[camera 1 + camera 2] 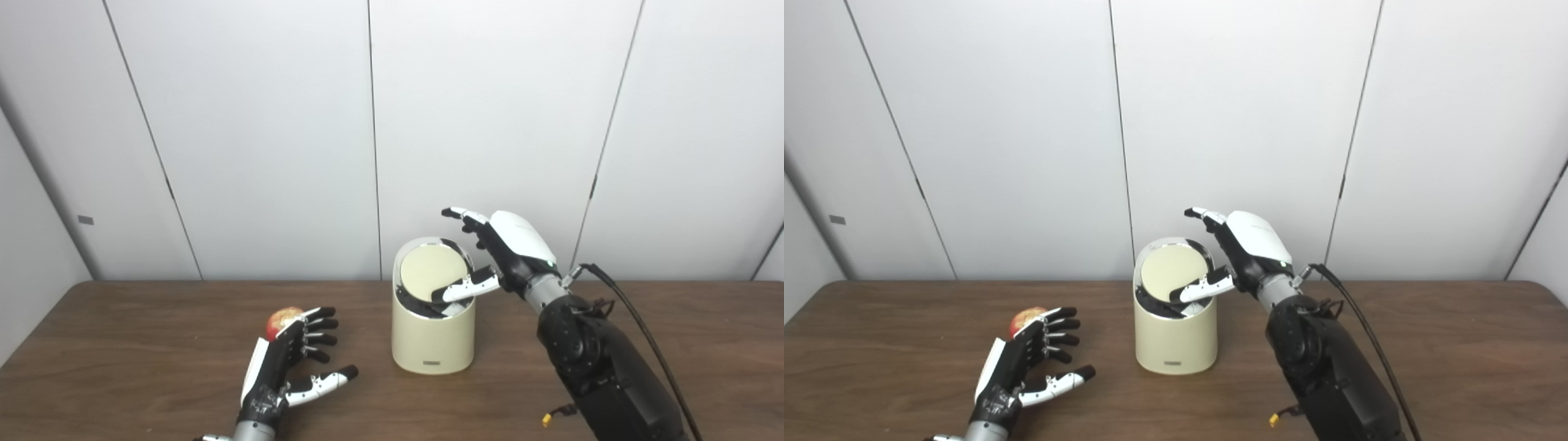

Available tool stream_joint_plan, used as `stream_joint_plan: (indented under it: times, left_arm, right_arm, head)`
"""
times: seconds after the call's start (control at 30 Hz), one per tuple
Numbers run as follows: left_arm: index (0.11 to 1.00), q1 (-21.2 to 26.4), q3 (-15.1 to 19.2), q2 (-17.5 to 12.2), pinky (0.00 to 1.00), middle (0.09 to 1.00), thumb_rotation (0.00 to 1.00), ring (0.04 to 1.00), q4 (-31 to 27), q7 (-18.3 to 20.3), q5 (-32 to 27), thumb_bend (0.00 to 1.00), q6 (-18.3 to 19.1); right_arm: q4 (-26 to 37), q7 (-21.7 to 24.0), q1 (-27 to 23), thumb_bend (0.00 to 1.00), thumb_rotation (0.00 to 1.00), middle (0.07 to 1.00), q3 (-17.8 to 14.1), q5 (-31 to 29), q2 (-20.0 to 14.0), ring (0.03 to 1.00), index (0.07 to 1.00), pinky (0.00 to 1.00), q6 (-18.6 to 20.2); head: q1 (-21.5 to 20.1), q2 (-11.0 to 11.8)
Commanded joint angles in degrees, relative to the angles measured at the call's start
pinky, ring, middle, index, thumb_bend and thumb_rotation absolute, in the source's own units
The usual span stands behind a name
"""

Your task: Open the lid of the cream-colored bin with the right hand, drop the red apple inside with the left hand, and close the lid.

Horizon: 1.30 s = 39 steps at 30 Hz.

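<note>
1. Far left there's the left hand [278, 367], resting low over the brown table [122, 367] with its fingers spread apart and the thumb sticking out to the right. It's holding nothing.
2. The apple [281, 320] sits on the table just past that hand's knuckles, on the far side. Only the top of it peeks out, red with a yellowish patch. Can't tell whether the knuckles actually touch it or are just right beside it.
3. Middle of the table: the bin [433, 343], cream-colored, round, standing upright. It's well apart from the apple, off to its right.
4. The lid [432, 270] is a cream disc inside a shiny rim, tilted toward the camera. A dark reflection shows along its near edge, but it's still shut.
5. Right side: the right hand [502, 254] is up at the top of the bin, coming in from the right. Its thumb [465, 289] lies across the near right edge of the lid, and the other fingers are stretched out above the far rim, loosely apart, not clamped around anything.
</note>
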State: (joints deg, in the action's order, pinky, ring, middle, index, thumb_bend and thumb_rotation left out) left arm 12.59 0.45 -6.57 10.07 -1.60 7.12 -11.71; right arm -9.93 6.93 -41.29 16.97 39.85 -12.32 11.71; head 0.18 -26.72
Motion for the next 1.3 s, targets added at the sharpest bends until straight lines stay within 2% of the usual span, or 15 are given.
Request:
stream_joint_plan:
  times: [0.0, 0.37, 0.47, 0.53, 0.63, 0.8, 1.27]
  left_arm:
    - [0.790, 1.57, 0.07, -0.20, 0.55, 0.747, 0.02, 0.668, -2.00, -0.16, 0.07, 0.73, -0.72]
    - [0.793, 1.28, 0.03, -0.39, 0.55, 0.752, 0.03, 0.672, -2.58, 0.00, 0.19, 0.72, -0.34]
    - [0.792, 1.20, 0.06, -0.41, 0.56, 0.752, 0.03, 0.678, -2.93, 0.18, -0.10, 0.72, -0.12]
    - [0.793, 1.17, 0.08, -0.39, 0.56, 0.750, 0.03, 0.677, -3.13, 0.20, -0.13, 0.73, 0.12]
    - [0.792, 1.26, 0.10, -0.34, 0.56, 0.744, 0.03, 0.674, -3.16, 0.05, 0.03, 0.73, 0.16]
    - [0.787, 1.27, 0.09, -0.32, 0.56, 0.745, 0.03, 0.673, -3.20, -0.06, 0.12, 0.73, -0.15]
    - [0.790, 1.45, 0.05, -0.53, 0.55, 0.749, 0.03, 0.669, -2.96, -0.03, 0.22, 0.72, -0.16]
  right_arm:
    - [0.69, -1.37, -3.43, 0.84, 0.33, 0.893, -0.28, 0.66, 0.11, 0.819, 0.881, 0.67, -0.42]
    - [-0.66, -0.14, -4.33, 0.83, 0.33, 0.892, 0.71, 2.48, 0.35, 0.824, 0.883, 0.67, 2.65]
    - [0.21, 4.99, -5.33, 0.82, 0.31, 0.901, 2.85, 4.74, -0.28, 0.841, 0.878, 0.70, 7.97]
    - [0.91, 8.17, -5.97, 0.82, 0.22, 0.904, 4.19, 5.96, -0.65, 0.846, 0.870, 0.68, 11.40]
    - [1.59, 11.95, -6.64, 0.84, 0.15, 0.903, 5.31, 7.75, -0.79, 0.839, 0.853, 0.65, 14.71]
    - [2.32, 16.72, -6.33, 0.87, 0.10, 0.907, 4.16, 11.10, 0.06, 0.823, 0.842, 0.62, 15.19]
    - [4.92, 15.47, -5.42, 0.85, 0.09, 0.906, 3.39, 10.67, -0.10, 0.836, 0.855, 0.63, 15.12]
  head:
    - [-0.01, -0.05]
    - [-0.20, -0.38]
    - [-0.07, -0.72]
    - [-0.07, -0.72]
    - [-0.03, -0.98]
    - [0.09, -0.96]
    - [0.17, -0.93]
